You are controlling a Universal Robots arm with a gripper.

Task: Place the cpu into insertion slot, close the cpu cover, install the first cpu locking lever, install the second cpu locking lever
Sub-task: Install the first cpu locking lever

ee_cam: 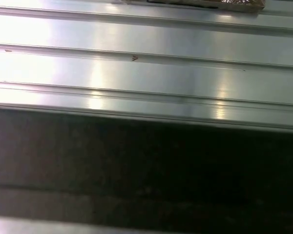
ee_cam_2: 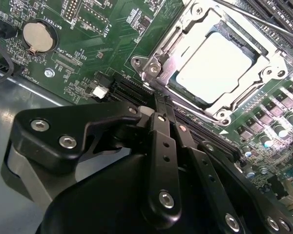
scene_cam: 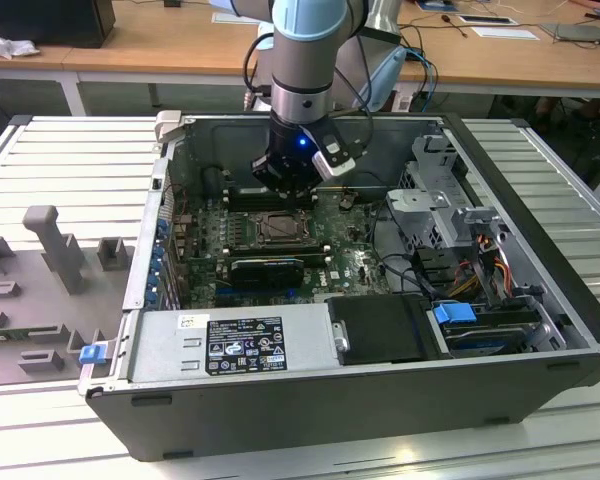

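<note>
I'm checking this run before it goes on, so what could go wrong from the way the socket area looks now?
1. The cpu lies in the insertion slot under the cpu cover; if the chip is not seated flat, pressing the frame may harm the socket.
2. The gripper sits low beside the socket, close to the motherboard; a small drift could scrape nearby components.
3. The thin lever rod looks unlatched and could slip.

Exterior view looks down into the open computer case [scene_cam: 380, 400]; second wrist view hugs the motherboard [ee_cam_2: 112, 44] socket they share.
</note>
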